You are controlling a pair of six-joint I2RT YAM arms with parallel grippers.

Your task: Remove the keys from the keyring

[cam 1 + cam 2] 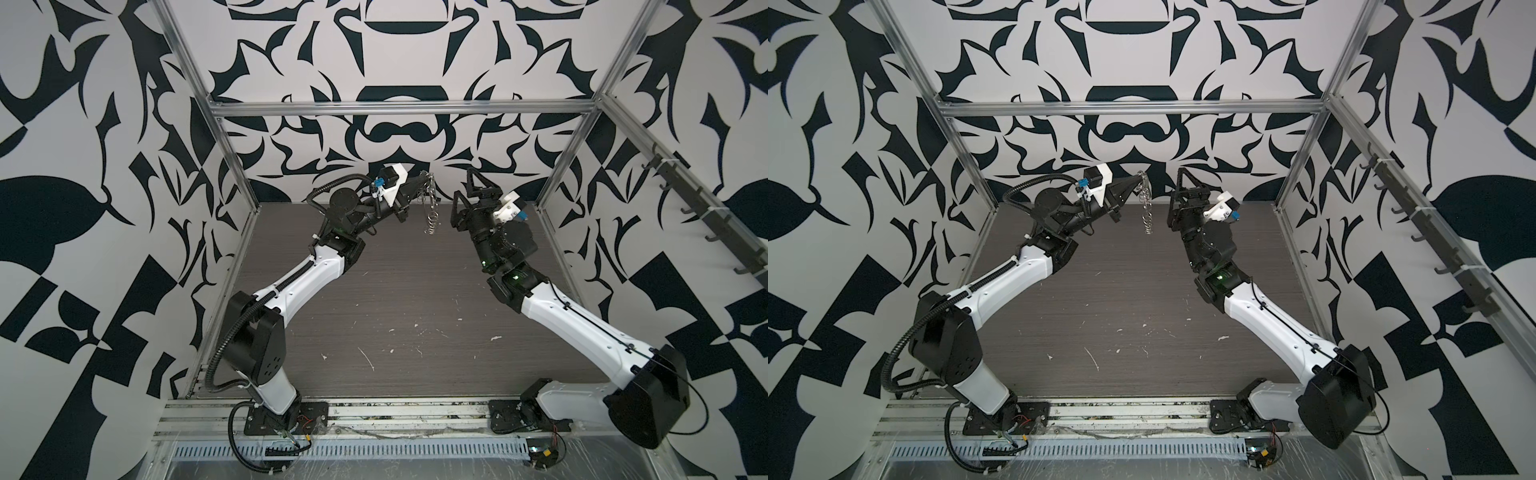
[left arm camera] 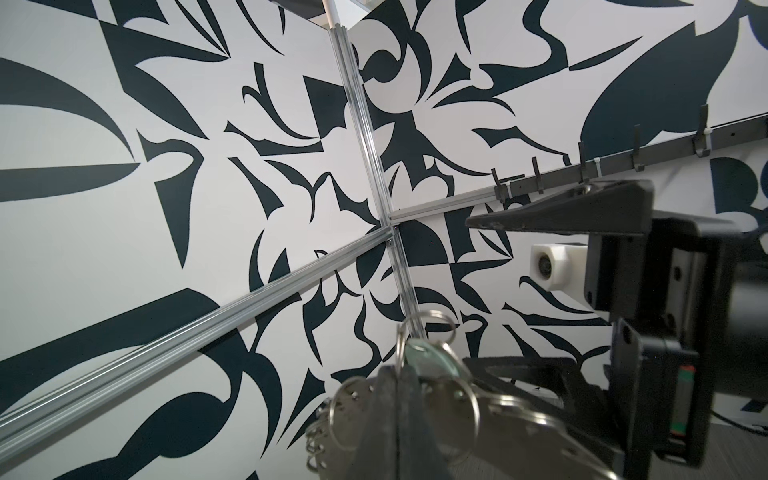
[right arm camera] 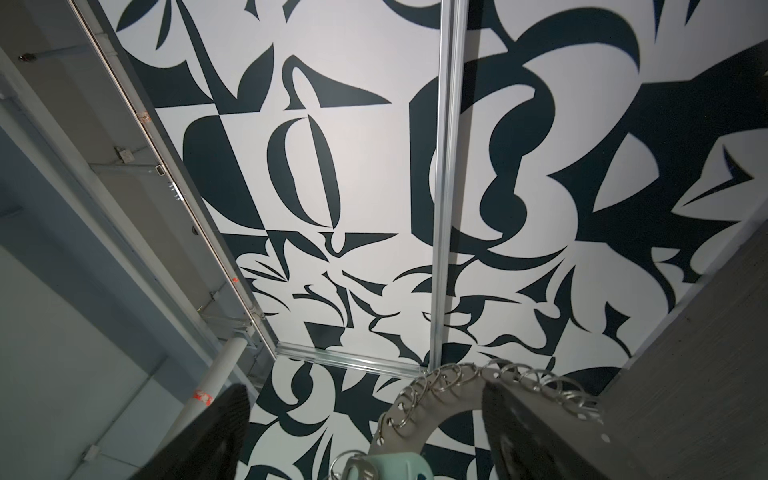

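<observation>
The left claw point(image 1: 424, 177) pinches the keyring point(image 1: 433, 203) and hangs it edge-on above the far end of the desk point(image 1: 395, 299). A narrow open gap separates the hanging ring from the right claw point(image 1: 462, 183), whose jaws are spread wide toward it. In the right wrist view, the split rings point(image 3: 446, 380) seem to lie between that claw's fingers point(image 3: 523, 440), though depth is hard to judge there. The patterned back wall point(image 1: 415, 137) stands close behind both claws. Beneath them, open desk surface stretches between the two arms. Aluminium posts point(image 1: 237, 166) close off the rear corners.
</observation>
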